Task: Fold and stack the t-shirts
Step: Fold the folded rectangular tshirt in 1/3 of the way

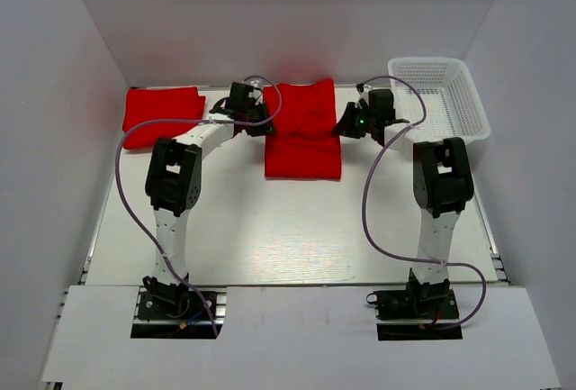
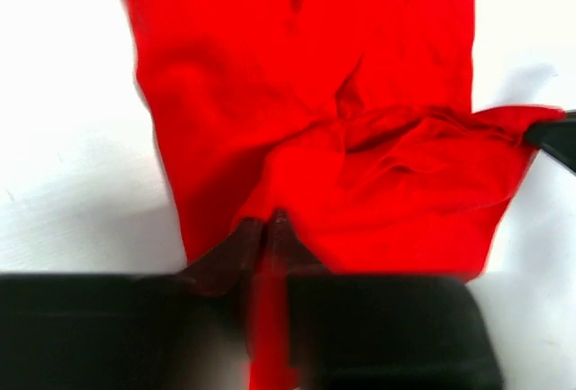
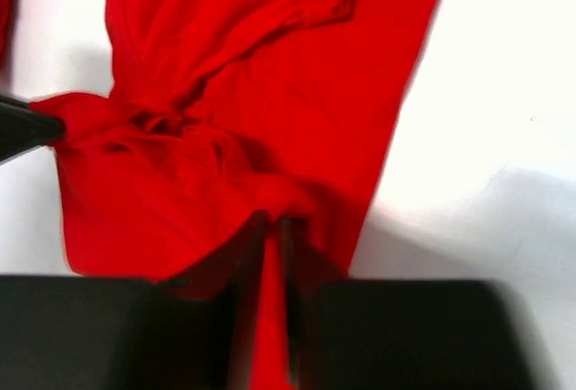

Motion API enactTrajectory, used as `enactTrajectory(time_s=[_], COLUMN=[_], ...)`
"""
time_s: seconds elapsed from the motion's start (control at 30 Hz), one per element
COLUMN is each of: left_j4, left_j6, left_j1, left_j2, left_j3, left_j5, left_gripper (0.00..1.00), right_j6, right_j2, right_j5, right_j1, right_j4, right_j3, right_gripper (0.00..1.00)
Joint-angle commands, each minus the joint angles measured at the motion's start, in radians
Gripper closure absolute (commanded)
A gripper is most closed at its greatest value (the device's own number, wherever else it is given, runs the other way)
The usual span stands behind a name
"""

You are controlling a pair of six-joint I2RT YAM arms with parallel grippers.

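Note:
A red t-shirt point(image 1: 303, 142) lies partly folded at the back middle of the table, its upper part bunched and creased point(image 2: 378, 165) point(image 3: 225, 75). My left gripper point(image 1: 263, 120) point(image 2: 268, 223) sits at the shirt's left edge, its jaws slightly open around a pinch of red cloth. At the shirt's right edge, my right gripper point(image 1: 345, 124) point(image 3: 274, 223) has its narrow jaws slightly open around cloth too. Each wrist view catches the other gripper's dark tip at the far side of the shirt. A second red t-shirt point(image 1: 160, 115) lies folded at the back left.
A white mesh basket point(image 1: 475, 106) stands at the back right, close to the right arm. White walls enclose the table on the left, right and back. Purple cables loop off both arms over the white tabletop point(image 1: 270, 228).

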Motion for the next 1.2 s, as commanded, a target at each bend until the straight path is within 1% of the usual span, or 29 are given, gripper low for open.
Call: enactTrajectory(time_s=[0.0, 0.03, 0.07, 0.1, 0.13, 0.2, 0.23, 0.3, 0.33, 0.4, 0.43, 0.47, 0.5, 0.53, 0.57, 0.6, 0.7, 0.73, 0.9, 0.97, 1.17], left_j4=[0.017, -0.005, -0.016, -0.025, -0.025, -0.064, -0.081, -0.114, -0.114, -0.086, -0.062, -0.062, -0.062, -0.062, -0.049, -0.036, 0.001, 0.010, 0.070, 0.079, 0.070], left_j6=[0.005, 0.005, -0.004, -0.004, -0.004, -0.014, -0.014, -0.014, -0.014, 0.015, 0.016, 0.016, 0.031, 0.040, 0.040, 0.055, 0.055, 0.066, 0.075, 0.085, 0.094], left_j1=[0.015, 0.015, 0.024, 0.034, 0.034, 0.054, 0.054, 0.063, 0.063, 0.063, 0.063, 0.049, 0.049, 0.037, 0.026, 0.026, 0.003, 0.003, -0.044, -0.054, -0.072], left_j2=[0.013, 0.013, 0.013, 0.013, 0.013, 0.013, 0.013, -0.022, -0.043, -0.115, -0.140, -0.160, -0.177, -0.212, -0.229, -0.243, -0.301, -0.310, -0.367, -0.367, -0.309], left_j3=[0.074, 0.102, 0.115, 0.131, 0.164, 0.217, 0.232, 0.241, 0.200, 0.131, 0.052, 0.016, -0.018, -0.080, -0.114, -0.189, -0.327, -0.350, -0.490, -0.515, -0.487], left_j5=[-0.050, -0.066, -0.066, -0.101, -0.113, -0.159, -0.159, -0.159, -0.159, -0.118, -0.103, -0.103, -0.080, -0.071, -0.036, -0.005, 0.022, 0.034, 0.052, 0.040, 0.031], left_gripper=[0.56, 0.38, 0.28, 0.11, 0.00, 0.00, 0.00, 0.00, 0.00, 0.00, 0.00, 0.00, 0.00, 0.00, 0.00, 0.00, 0.00, 0.00, 0.00, 0.00, 0.00], right_j6=[-0.011, -0.011, -0.014, -0.020, -0.023, -0.035, -0.043, -0.043, -0.053, -0.057, -0.057, -0.058, -0.058, -0.060, -0.054, -0.047, -0.049, -0.049, -0.050, -0.046, -0.032], right_j2=[0.044, 0.058, 0.064, 0.070, 0.091, 0.098, 0.098, 0.047, 0.029, -0.057, -0.077, -0.100, -0.162, -0.184, -0.235, -0.250, -0.310, -0.330, -0.353, -0.346, -0.283], right_j5=[-0.019, -0.021, -0.023, -0.018, -0.018, -0.021, -0.039, -0.053, -0.049, -0.052, -0.052, -0.050, -0.049, -0.047, -0.061, -0.068, -0.099, -0.107, -0.111, -0.122, -0.142], right_j1=[-0.011, -0.019, -0.019, -0.021, -0.025, -0.025, -0.028, -0.022, -0.021, -0.017, -0.019, -0.017, -0.017, -0.017, -0.017, -0.014, -0.013, -0.005, -0.001, -0.001, 0.002], right_j4=[0.065, 0.072, 0.067, 0.059, 0.049, -0.014, -0.045, -0.050, -0.044, -0.036, -0.037, -0.040, -0.040, -0.042, -0.040, -0.039, -0.037, -0.034, -0.028, -0.019, 0.013], right_j3=[0.076, 0.118, 0.137, 0.184, 0.215, 0.307, 0.321, 0.285, 0.259, 0.144, 0.114, 0.053, -0.011, -0.077, -0.106, -0.189, -0.257, -0.316, -0.427, -0.456, -0.486], right_gripper=[0.77, 0.68, 0.45, 0.31, 0.10, 0.10, 0.10, 0.10, 0.10, 0.10, 0.10, 0.10, 0.10, 0.10, 0.10, 0.10, 0.10, 0.10, 0.10, 0.10, 0.10])
